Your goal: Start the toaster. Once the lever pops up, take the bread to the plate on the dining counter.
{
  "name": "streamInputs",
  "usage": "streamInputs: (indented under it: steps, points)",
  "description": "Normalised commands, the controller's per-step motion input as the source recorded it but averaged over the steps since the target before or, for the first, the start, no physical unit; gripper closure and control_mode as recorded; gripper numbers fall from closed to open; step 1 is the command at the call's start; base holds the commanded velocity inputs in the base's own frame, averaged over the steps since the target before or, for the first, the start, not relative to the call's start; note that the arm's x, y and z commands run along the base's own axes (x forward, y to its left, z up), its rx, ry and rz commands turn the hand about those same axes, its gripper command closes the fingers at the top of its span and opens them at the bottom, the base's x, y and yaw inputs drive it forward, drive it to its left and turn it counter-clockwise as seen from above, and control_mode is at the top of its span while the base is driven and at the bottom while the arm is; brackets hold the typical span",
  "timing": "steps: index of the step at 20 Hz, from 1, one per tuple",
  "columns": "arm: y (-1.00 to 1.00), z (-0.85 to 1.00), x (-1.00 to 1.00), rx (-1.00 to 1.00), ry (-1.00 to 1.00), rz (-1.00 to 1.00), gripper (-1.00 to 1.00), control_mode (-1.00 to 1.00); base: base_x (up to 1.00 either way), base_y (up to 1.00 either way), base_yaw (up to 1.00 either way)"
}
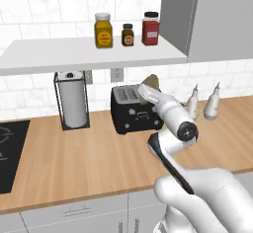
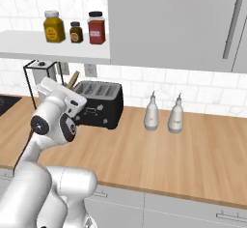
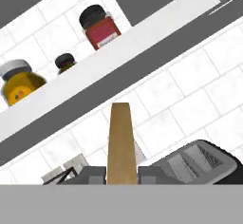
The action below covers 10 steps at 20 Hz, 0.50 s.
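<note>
My pincer (image 3: 121, 178) is clamped on the bread (image 3: 121, 142), edge-on and lifted above the toaster (image 1: 134, 109), so it's free to carry to the plate.

No text can be read: the labels on the three glass jars (image 1: 127, 32) on the white shelf (image 1: 89, 54) are blurred, and the white marks on the black boxy toaster (image 1: 134, 109) are too small

We see a black toaster (image 1: 134, 109), tan-brown bread (image 3: 121, 142), light-wood surface (image 1: 89, 158), white tiles (image 1: 44, 10), red-filled jar (image 1: 150, 28).
</note>
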Motion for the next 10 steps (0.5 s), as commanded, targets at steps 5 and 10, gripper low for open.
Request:
streamInputs:
  steps: [5,10]
  points:
    - [0.04,1.0,-0.81,0.16,0.12,-0.04,1.0,-1.0,0.0,0.0,0.0]
    - [0.0,0.89,-0.86,0.09,0.19,-0.07,1.0,-1.0,0.0,0.0,0.0]
